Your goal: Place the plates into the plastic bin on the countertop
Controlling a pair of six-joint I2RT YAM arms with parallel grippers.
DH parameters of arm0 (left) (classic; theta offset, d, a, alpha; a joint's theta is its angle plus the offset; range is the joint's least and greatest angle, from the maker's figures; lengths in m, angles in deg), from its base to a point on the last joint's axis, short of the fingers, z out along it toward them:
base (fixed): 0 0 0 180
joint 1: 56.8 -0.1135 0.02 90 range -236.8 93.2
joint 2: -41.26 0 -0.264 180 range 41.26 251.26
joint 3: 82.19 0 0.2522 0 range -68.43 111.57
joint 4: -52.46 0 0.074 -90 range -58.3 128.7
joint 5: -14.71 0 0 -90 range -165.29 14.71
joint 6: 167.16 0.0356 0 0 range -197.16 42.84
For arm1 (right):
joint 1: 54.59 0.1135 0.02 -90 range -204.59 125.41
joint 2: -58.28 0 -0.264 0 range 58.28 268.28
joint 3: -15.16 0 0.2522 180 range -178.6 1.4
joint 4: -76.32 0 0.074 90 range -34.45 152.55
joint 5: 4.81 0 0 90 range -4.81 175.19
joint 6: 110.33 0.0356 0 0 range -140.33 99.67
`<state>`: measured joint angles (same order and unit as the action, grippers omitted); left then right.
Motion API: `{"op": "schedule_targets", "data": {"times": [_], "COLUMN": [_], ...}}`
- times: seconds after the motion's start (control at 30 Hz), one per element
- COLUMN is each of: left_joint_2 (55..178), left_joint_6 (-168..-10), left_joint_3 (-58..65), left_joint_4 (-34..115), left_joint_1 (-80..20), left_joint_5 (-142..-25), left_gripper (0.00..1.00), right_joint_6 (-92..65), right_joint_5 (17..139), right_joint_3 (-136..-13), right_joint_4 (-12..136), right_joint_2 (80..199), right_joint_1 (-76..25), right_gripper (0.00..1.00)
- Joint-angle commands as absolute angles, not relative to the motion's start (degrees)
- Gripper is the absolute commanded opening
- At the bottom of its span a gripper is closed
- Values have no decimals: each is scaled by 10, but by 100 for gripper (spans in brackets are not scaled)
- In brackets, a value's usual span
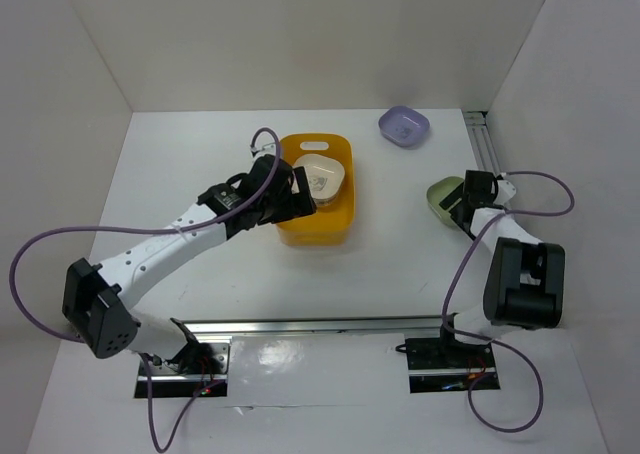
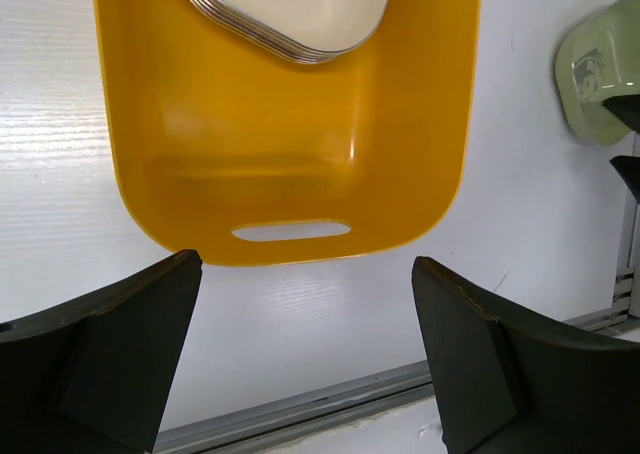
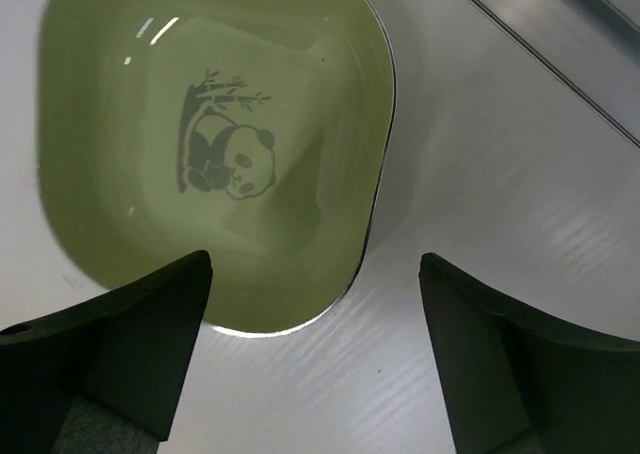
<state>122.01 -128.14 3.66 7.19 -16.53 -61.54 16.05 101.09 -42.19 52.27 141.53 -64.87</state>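
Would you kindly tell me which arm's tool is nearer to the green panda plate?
Right. The right tool is open just beside the green plate; the left tool is away at the plastic bin.

Smooth, glossy orange-yellow plastic bin (image 2: 290,154), upper centre; glazed-looking green plate (image 3: 200,154) with bright highlights. White countertop (image 3: 480,274) faintly streaked, satin in sheen; matt black fingers (image 3: 130,344), lower corners.

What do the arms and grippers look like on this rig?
The left arm and right arm have white shells with black joints and bases. A purple cable loops along each. The left gripper and right gripper have dark, wedge-shaped fingers. Small markings show on the left gripper.
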Motion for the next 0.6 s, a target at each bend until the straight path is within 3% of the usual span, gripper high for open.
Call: {"op": "schedule_targets", "data": {"times": [0.0,0.17,0.23,0.27,0.33,0.4,0.43,0.47,0.5,0.57], "left_joint_2": [1171,1136,1129,1123,1117,1110,1110,1110,1110,1110], "left_joint_6": [-1274,-1280,-1280,-1285,-1285,-1285,-1285,-1285,-1285,-1285], "left_joint_3": [24,19,19,19,19,13,6,-1,-1,-10], "left_joint_4": [88,78,63,57,51,46,46,46,46,46], "left_joint_1": [-164,-164,-164,-164,-164,-169,-174,-183,-188,-198], "left_joint_5": [-599,-573,-562,-554,-544,-537,-537,-537,-537,-537], "left_gripper": [100,100,100,100,100,100,100,100,100,100], "right_joint_6": [165,177,177,177,177,177,177,172,172,172], "right_joint_5": [1047,1052,1057,1058,1063,1063,1058,1058,1058,1044], "right_joint_3": [-456,-451,-451,-451,-451,-451,-451,-457,-457,-469], "right_joint_4": [568,574,575,580,580,575,575,581,581,574], "right_joint_2": [1455,1486,1492,1492,1502,1520,1525,1530,1541,1546], "right_joint_1": [-641,-641,-636,-636,-636,-636,-636,-636,-636,-636], "right_gripper": [90,71,59,48,44,31,30,23,5,0]}}
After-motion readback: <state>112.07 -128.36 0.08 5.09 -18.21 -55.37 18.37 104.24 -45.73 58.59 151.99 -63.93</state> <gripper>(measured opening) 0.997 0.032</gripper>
